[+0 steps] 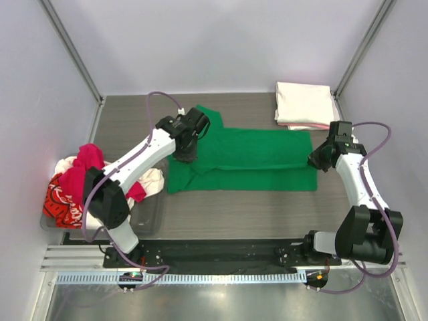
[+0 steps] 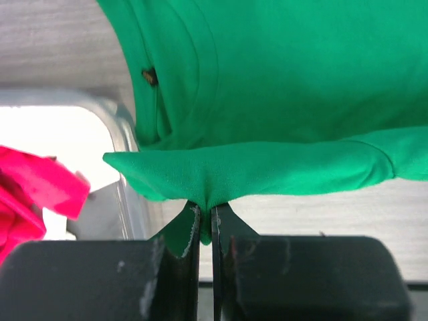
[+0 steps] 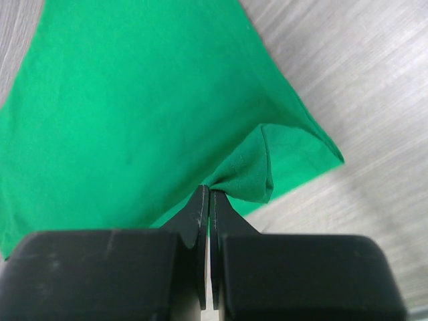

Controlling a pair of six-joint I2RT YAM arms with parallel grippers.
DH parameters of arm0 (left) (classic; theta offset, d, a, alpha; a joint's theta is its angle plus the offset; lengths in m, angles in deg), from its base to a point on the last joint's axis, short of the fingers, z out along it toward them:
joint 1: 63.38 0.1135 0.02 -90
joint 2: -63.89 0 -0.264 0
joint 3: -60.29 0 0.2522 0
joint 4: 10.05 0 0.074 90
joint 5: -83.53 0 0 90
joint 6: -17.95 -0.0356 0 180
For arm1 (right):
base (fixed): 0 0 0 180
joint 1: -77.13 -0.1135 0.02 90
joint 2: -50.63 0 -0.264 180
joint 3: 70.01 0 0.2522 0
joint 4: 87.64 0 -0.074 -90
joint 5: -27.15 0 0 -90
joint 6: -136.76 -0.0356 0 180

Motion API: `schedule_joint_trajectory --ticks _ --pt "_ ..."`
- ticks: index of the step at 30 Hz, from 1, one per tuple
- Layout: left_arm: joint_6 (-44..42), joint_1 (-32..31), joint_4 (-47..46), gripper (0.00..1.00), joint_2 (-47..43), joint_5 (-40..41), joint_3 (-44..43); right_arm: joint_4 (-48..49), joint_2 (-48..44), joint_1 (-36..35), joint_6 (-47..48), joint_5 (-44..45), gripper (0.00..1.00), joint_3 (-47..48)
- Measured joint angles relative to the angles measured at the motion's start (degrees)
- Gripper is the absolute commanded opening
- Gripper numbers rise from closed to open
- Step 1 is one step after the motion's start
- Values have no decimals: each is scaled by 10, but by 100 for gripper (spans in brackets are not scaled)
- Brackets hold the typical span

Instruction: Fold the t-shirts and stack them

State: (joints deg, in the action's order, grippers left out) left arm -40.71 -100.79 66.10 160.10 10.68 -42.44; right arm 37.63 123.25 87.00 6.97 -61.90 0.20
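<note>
In the overhead view, the plain bright green cotton t-shirt (image 1: 254, 157) lies partly on the grey wood-grain table (image 1: 254, 214), one long edge lifted between the claws. Its long axis runs straight from the left claw (image 1: 185, 155) to the right claw (image 1: 315, 160), one at each short end. Folded cream-white tees (image 1: 304, 101) sit beyond the right claw.

At the left wrist, the left claw is clenched on a pinch of green hem. The shirt spreads ahead and to its right, and a clear plastic bin (image 2: 124, 140) holding magenta-red cloth (image 2: 40, 187) lies to its left.

At the right wrist, the right claw is clamped on a puckered corner, with cloth fanning ahead and leftward. The fold probably needs both ends carried together, across that long axis.
</note>
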Motion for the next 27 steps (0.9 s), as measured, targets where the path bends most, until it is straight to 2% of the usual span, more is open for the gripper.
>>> schedule_joint_trajectory --ticks 8,13,14,15,16,17,18,21,22,24,27 --pt "-46 42 -23 0 100 -26 -61 37 76 0 4 4 1 6" --pt "-70 56 -28 2 170 -37 -127 48 127 0 4 10 1 28" --pt "-76 58 -28 6 185 -38 -144 50 138 0 4 11 12 36" --pt "-80 61 -24 16 201 -39 -163 51 153 0 5 11 20 46" --pt "-87 64 -19 22 222 -39 -192 50 169 0 6 10 38 62" --pt "-92 68 -9 30 244 -41 -222 51 189 0 6 10 76 81" --pt "-95 73 2 51 269 -41 -262 53 207 0 7 6 83 100" --pt "-95 87 35 70 334 -41 -377 38 262 0 28 -3 87 180" --pt "-94 91 40 71 337 -41 -385 36 272 1 33 0 87 204" --pt "-88 96 49 74 324 -42 -376 37 266 3 39 2 86 219" --pt "-74 101 39 73 252 -45 -285 41 205 9 43 4 84 178"
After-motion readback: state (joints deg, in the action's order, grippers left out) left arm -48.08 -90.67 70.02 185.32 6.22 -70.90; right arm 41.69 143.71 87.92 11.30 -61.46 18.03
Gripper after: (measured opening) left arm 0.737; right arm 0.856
